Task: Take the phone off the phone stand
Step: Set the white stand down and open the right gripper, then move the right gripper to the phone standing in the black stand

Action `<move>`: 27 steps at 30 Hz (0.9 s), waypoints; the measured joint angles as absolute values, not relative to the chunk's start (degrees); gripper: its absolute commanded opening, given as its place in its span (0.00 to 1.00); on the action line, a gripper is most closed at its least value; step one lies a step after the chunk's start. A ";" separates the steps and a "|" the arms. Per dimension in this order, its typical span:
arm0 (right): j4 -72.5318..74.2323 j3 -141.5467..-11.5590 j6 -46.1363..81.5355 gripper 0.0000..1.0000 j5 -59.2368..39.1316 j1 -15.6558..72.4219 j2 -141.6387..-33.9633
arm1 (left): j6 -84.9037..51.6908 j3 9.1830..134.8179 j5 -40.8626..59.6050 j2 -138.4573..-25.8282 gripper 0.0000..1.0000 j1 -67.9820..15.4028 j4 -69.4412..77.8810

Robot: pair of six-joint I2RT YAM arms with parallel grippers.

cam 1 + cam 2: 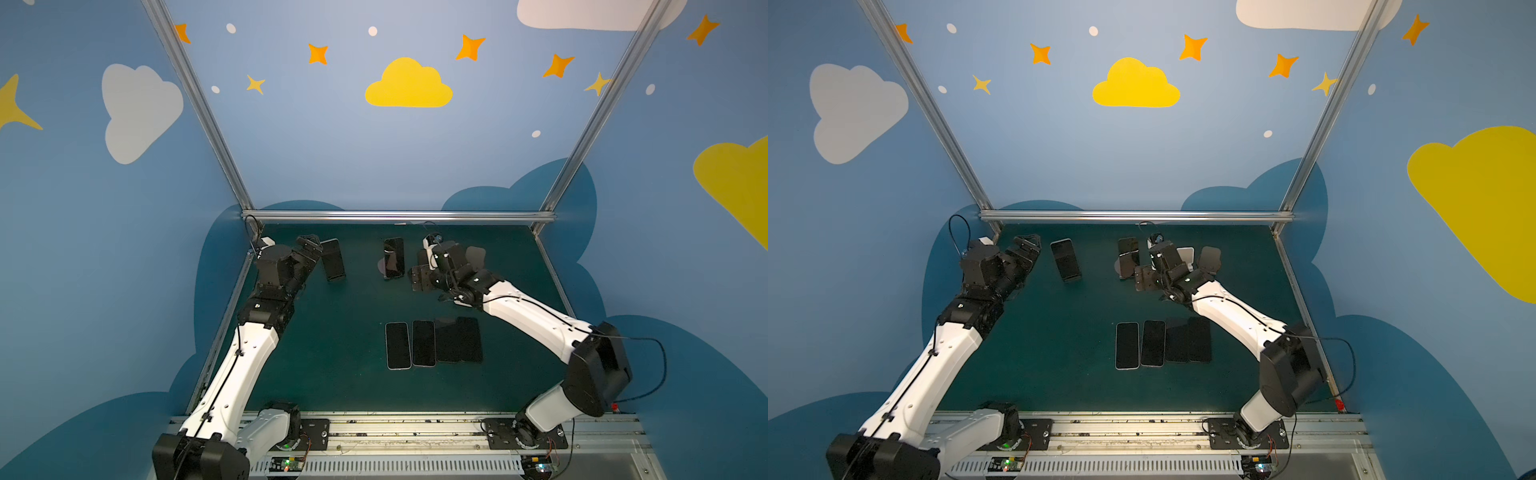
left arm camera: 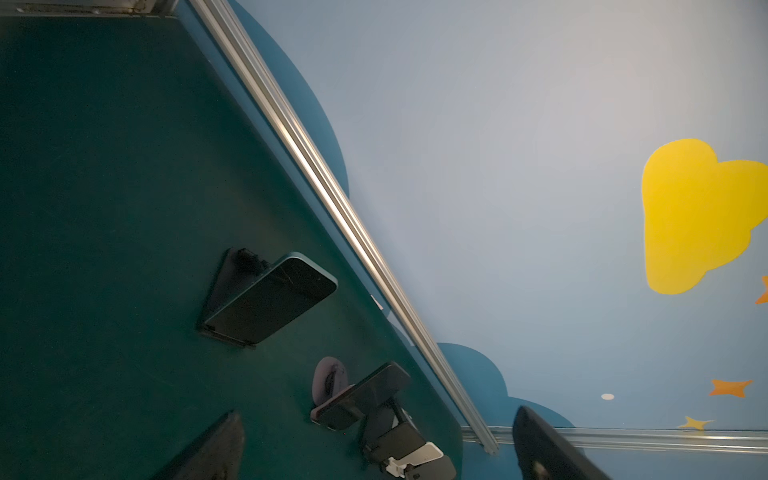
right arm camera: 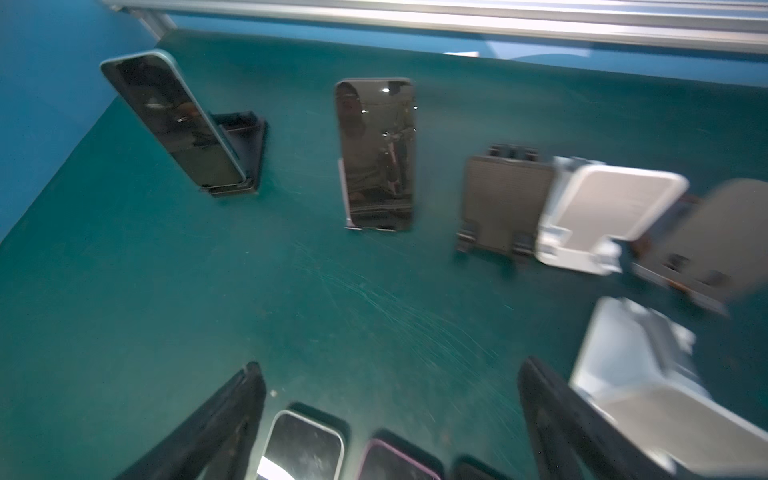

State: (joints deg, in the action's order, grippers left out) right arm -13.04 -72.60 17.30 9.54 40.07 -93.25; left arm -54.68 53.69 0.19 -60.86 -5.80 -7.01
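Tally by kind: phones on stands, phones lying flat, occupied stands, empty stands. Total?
Phones on stands: 2
Phones lying flat: 4
Occupied stands: 2
Empty stands: 4, one white one blurred, less certain
Total: 12

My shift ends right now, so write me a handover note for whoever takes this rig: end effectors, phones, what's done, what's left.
Left end effector: open, empty, beside the far-left phone, which leans on its black stand.
Right end effector: open, empty, near the empty stands.
Done: four phones lie flat in a row at the front of the mat.
Left: two phones on stands, the far-left one and the middle phone. The left arm looks best placed for the far-left one.
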 measured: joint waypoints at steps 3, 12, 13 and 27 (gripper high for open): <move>-11.42 -78.94 16.58 0.96 9.21 39.99 -100.47 | -54.72 51.64 0.43 -60.53 1.00 -5.21 -6.11; -10.90 -100.20 14.35 0.96 11.25 39.94 -118.48 | -55.33 50.74 3.64 -61.95 1.00 -4.89 -4.58; -11.03 -101.58 14.11 0.97 11.29 39.81 -119.83 | -55.35 50.74 3.97 -62.15 1.00 -4.86 -4.45; -15.29 -115.33 14.81 0.96 11.09 37.82 -131.72 | -55.99 50.11 6.46 -62.26 1.00 -4.23 -1.78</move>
